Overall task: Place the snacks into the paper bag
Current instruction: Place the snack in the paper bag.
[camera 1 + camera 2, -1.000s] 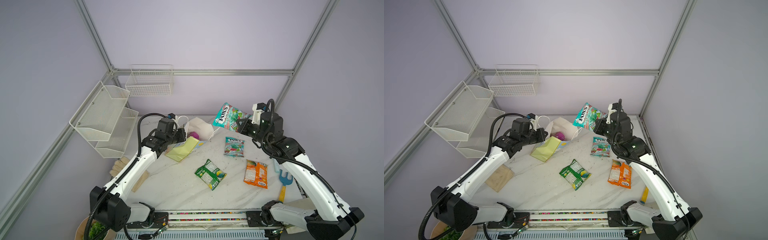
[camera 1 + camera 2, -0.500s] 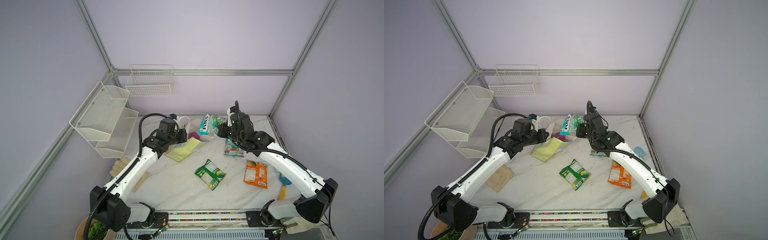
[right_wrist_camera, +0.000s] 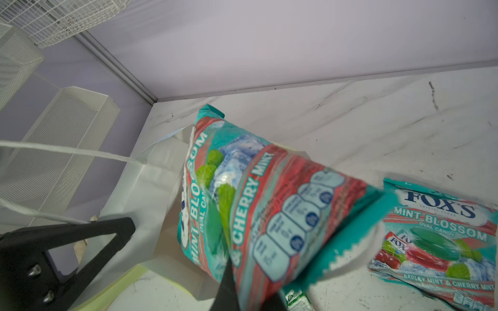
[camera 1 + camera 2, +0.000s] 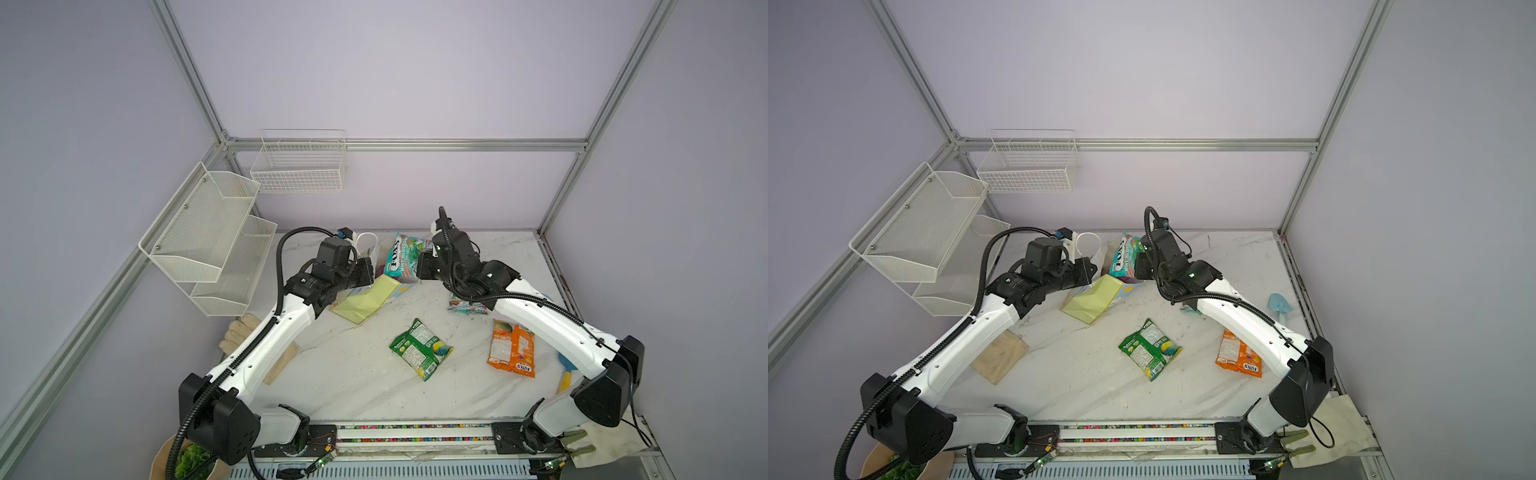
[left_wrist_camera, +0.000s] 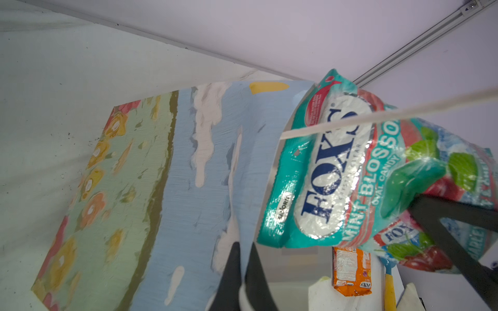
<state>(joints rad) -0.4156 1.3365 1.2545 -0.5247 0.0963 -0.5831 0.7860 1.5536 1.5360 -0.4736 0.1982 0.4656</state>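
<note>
The paper bag (image 4: 365,301) (image 4: 1094,299) stands upright at the back of the table, its mouth facing up. My left gripper (image 5: 244,258) (image 4: 370,266) is shut on the edge of the bag's blue sky-print face (image 5: 202,175). My right gripper (image 3: 248,293) (image 4: 419,266) is shut on a teal FOX'S packet (image 3: 269,210) (image 4: 401,259) (image 4: 1124,259), held tilted at the bag's white mouth (image 3: 151,202). A second teal packet (image 3: 436,242) (image 4: 465,305) lies under the right arm. The green packet (image 4: 420,347) and the orange packet (image 4: 511,349) lie flat nearer the front.
White wire baskets (image 4: 208,232) (image 4: 299,166) hang on the left and back walls. A light blue toy shovel (image 4: 1280,305) and a blue rake with yellow handle (image 4: 566,372) lie by the table's right edge. A tan flat piece (image 4: 998,355) sits at the left edge.
My right arm has swung left and down, carrying the teal packet from the back right to the bag's mouth. The left gripper keeps its hold on the bag.
</note>
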